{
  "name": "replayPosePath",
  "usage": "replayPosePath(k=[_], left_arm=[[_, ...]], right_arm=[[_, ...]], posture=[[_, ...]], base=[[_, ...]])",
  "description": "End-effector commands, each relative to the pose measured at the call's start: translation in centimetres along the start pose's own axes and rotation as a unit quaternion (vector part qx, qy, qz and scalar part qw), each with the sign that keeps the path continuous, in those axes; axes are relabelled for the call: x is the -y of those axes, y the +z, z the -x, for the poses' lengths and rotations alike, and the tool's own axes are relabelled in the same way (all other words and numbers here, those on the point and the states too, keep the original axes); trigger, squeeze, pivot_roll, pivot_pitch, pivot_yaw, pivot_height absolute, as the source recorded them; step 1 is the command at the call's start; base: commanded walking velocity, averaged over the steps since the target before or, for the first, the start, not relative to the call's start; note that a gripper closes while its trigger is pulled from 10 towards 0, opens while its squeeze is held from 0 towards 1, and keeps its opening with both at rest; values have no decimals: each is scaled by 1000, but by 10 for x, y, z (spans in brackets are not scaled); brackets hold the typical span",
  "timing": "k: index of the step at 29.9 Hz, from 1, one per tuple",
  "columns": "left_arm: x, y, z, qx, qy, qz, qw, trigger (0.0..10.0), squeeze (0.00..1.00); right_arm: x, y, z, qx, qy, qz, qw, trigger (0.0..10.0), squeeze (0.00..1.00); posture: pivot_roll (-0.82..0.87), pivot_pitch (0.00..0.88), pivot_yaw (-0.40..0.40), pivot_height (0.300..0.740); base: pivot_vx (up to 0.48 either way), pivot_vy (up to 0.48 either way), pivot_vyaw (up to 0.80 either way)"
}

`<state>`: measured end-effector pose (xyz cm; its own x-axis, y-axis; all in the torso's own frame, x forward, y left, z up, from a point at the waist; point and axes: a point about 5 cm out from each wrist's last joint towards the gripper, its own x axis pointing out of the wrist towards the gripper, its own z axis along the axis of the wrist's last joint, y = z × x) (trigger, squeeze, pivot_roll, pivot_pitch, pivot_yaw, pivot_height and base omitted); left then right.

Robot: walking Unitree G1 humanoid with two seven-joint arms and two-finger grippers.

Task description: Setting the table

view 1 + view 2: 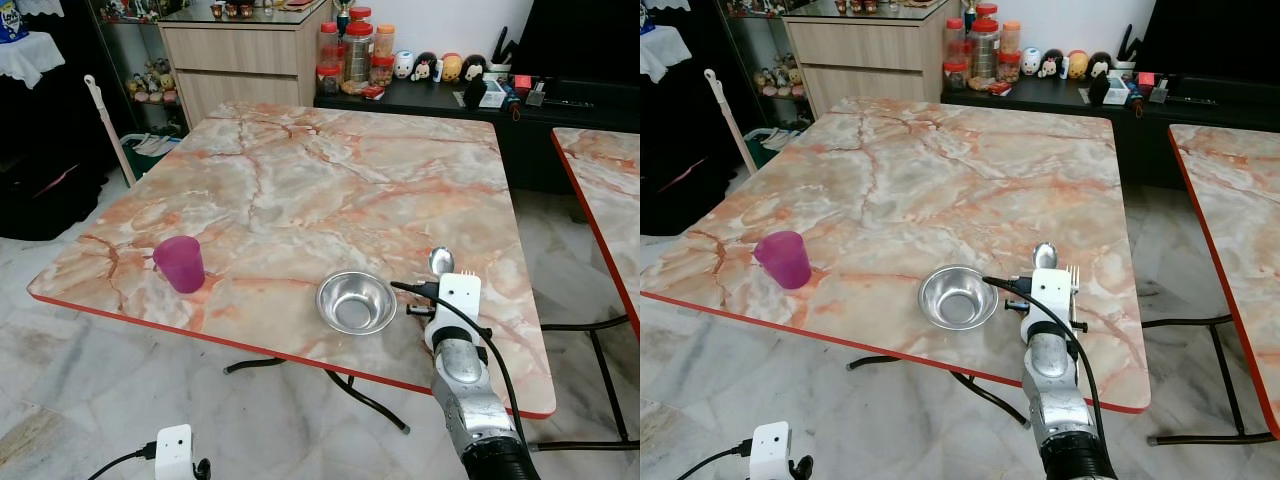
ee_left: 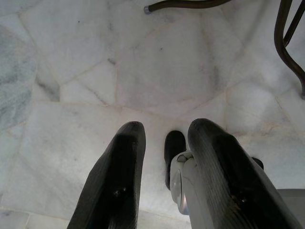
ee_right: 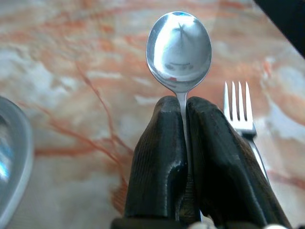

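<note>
From the head, the right tool hangs over the marble desk, just beside the steel bowl; a pink cup stands well apart to the left of the bowl.

In the left wrist view, the left tool hangs idle over the floor, fingers parted.

In the right wrist view, the right tool is clamped on the spoon at its thin neck. A fork lies just beside it. The spoon looks light, stiff and slick; a hold lower on the handle would likely twist less.

Marble table bears cup, bowl, fork.
</note>
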<state>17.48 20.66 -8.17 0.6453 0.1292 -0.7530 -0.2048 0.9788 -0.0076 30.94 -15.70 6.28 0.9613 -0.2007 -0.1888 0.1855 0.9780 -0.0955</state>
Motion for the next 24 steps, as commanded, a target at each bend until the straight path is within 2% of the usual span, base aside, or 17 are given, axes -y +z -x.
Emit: replayPosePath(k=[1,3,7,13,17,24], left_arm=[[-1,0,0,0,3,7,1000,10000,0],[0,1,0,4,8,-3,1000,10000,0],[-1,2,0,8,18,-15,1000,10000,0],[-4,2,0,12,31,-15,999,10000,0],[-4,4,0,15,35,-15,999,10000,0],[-2,3,0,13,33,-16,999,10000,0]], right_arm=[[-8,20,-1,54,21,-3,998,10000,0],[-18,29,1,94,49,0,994,10000,0],[-23,33,1,107,61,10,992,10000,0],[-29,45,-1,136,75,-2,988,10000,0],[-33,54,-1,166,91,15,982,10000,0],[-34,67,-5,189,95,32,977,10000,0]], posture=[[-10,0,8,732],[-9,0,6,732],[-11,0,7,732],[-14,0,3,732],[-17,0,4,732],[-27,0,10,732]], base=[[0,0,0],[0,0,0],[0,0,0],[0,-373,0],[0,-391,0],[0,-392,0]])
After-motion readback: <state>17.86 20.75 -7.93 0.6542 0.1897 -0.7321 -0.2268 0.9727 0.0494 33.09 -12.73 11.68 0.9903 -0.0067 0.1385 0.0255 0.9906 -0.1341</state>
